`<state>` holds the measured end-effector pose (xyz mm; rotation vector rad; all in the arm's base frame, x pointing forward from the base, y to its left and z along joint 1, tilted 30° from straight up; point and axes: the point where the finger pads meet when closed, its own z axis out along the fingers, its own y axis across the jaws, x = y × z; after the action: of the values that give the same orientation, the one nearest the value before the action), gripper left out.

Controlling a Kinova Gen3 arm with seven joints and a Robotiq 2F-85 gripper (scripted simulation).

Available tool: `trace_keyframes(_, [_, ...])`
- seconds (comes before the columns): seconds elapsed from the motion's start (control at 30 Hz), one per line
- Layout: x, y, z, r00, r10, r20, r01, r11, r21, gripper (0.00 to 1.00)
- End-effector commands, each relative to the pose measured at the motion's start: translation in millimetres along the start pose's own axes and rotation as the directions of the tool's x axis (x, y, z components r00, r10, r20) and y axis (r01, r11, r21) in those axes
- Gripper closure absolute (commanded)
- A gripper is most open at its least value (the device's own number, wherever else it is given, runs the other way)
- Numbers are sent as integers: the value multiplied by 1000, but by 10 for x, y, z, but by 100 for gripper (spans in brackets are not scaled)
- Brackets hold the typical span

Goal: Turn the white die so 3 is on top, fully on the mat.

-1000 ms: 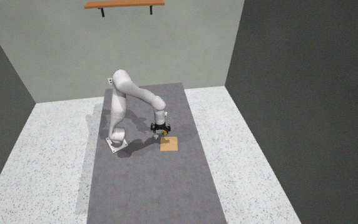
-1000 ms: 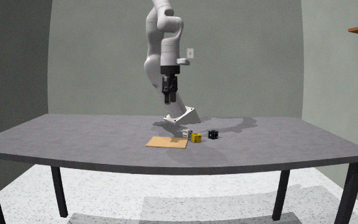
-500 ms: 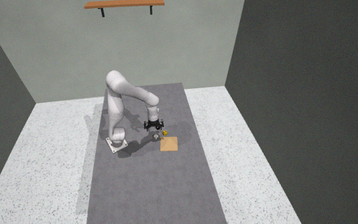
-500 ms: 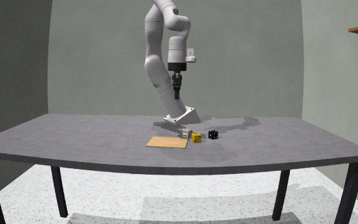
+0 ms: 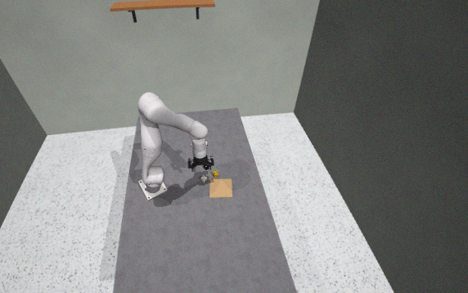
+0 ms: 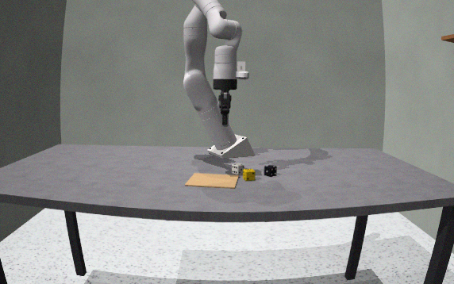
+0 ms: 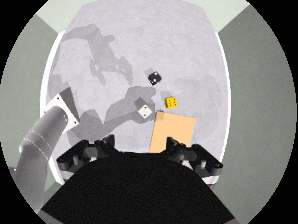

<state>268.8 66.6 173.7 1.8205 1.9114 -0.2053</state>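
Note:
The white die (image 6: 236, 169) lies on the grey table just off the back right corner of the tan mat (image 6: 212, 180). It also shows in the overhead view (image 5: 203, 178) and in the wrist view (image 7: 143, 112). The yellow die (image 6: 249, 174) lies right of it, and the black die (image 6: 270, 170) lies further right. My gripper (image 6: 225, 119) hangs open and empty well above the table, over the dice. In the overhead view the gripper (image 5: 200, 165) covers the black die. The mat (image 5: 221, 188) lies flat.
The arm's base (image 6: 231, 147) stands on the table just behind the dice. A wooden shelf (image 5: 162, 5) hangs on the back wall, far from the work area.

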Motion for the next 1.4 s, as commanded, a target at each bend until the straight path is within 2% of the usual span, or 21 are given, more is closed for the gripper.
trace_keyframes(0.0, [0, 1, 1, 1000, 0, 0, 0, 1000, 0, 0])
trace_keyframes(0.2, [0, 1, 68, 1000, 0, 0, 0, 1000, 0, 0])
trace_keyframes(0.5, [-1, -1, 335, 1000, 0, 0, 0, 1000, 0, 0])
trace_keyframes(0.57, [-1, -1, 335, 1000, 0, 0, 0, 1000, 0, 0])
trace_keyframes(1.07, [-2, -5, 874, 1000, 0, 0, 0, 1000, 0, 0])
trace_keyframes(1.37, [-3, -5, 978, 1000, 0, 0, 0, 1000, 0, 0])
